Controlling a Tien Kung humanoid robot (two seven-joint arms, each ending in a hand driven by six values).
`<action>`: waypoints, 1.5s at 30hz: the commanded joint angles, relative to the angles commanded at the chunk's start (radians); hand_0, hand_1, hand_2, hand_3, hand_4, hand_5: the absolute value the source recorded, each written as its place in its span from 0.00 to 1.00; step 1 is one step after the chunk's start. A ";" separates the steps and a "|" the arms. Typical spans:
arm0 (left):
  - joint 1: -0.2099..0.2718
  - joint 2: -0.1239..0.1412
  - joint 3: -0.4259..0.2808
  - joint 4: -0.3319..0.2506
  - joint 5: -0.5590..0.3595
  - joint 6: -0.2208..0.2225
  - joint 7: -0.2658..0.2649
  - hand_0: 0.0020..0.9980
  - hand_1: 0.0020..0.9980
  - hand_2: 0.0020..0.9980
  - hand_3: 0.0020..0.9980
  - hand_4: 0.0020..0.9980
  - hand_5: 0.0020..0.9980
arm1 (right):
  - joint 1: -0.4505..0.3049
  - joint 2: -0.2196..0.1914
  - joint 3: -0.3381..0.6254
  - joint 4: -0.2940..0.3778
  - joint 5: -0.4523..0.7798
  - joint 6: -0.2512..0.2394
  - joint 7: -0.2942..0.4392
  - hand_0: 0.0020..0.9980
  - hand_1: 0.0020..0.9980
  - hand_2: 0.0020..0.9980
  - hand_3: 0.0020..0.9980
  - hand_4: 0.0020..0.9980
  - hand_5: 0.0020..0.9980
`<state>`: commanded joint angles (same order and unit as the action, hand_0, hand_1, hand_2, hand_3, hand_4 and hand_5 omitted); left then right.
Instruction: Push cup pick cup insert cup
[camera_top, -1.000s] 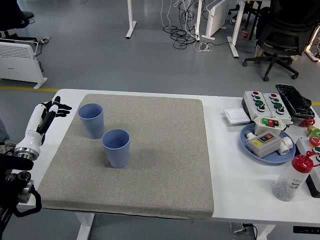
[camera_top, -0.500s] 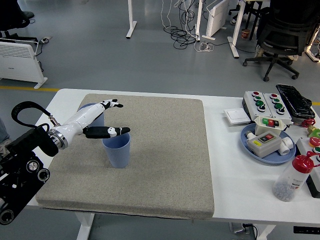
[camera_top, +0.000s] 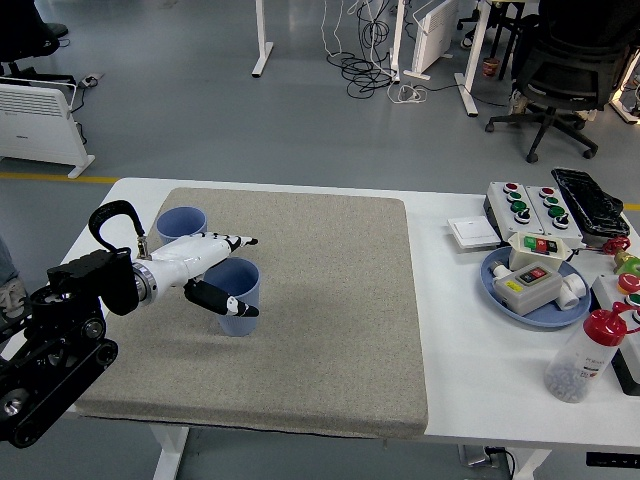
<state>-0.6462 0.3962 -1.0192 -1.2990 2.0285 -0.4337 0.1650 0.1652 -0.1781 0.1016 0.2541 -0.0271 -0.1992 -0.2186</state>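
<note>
Two blue cups stand upright on the grey mat (camera_top: 330, 330) at its left. The far cup (camera_top: 180, 221) is near the mat's back left corner. The near cup (camera_top: 247, 284) stands just in front and to the right of it. My left hand (camera_top: 248, 276) reaches in from the left and straddles the near cup, its fingers (camera_top: 228, 242) stretched over the rim's far side and the thumb (camera_top: 228, 304) against the cup's near side. The hand is spread and not closed on the cup. The cup's left side is hidden behind the hand. My right arm is out of view.
At the right of the white table (camera_top: 470, 330) are a blue plate (camera_top: 583, 314) with white plastic bottles, a red-capped bottle (camera_top: 580, 360), push-button boxes (camera_top: 525, 205) and a white pad (camera_top: 472, 232). The mat's middle and right are bare.
My left arm swung in from the table's left edge across the far cup, then lowered until the hand straddles the near cup. Neither cup has moved.
</note>
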 joint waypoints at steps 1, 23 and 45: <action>0.000 -0.002 -0.001 0.002 0.003 -0.003 0.002 0.87 0.91 1.00 1.00 1.00 0.55 | 0.000 0.000 0.000 0.000 0.000 0.000 0.000 0.71 0.65 0.70 0.61 0.10 0.47; -0.013 -0.011 0.015 0.013 0.098 -0.010 0.015 0.48 0.68 0.77 0.80 0.80 0.30 | 0.003 -0.002 -0.004 -0.001 0.008 -0.001 0.002 0.71 0.65 0.70 0.61 0.10 0.47; -0.032 0.021 -0.046 -0.044 0.040 -0.037 -0.013 0.38 0.53 0.57 0.52 0.65 0.17 | 0.003 -0.001 -0.002 -0.001 0.008 -0.002 0.001 0.71 0.65 0.70 0.61 0.10 0.47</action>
<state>-0.6779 0.4170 -1.0647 -1.3430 2.0681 -0.4708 0.1524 0.1684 -0.1795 0.0993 0.2534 -0.0195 -0.2013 -0.2181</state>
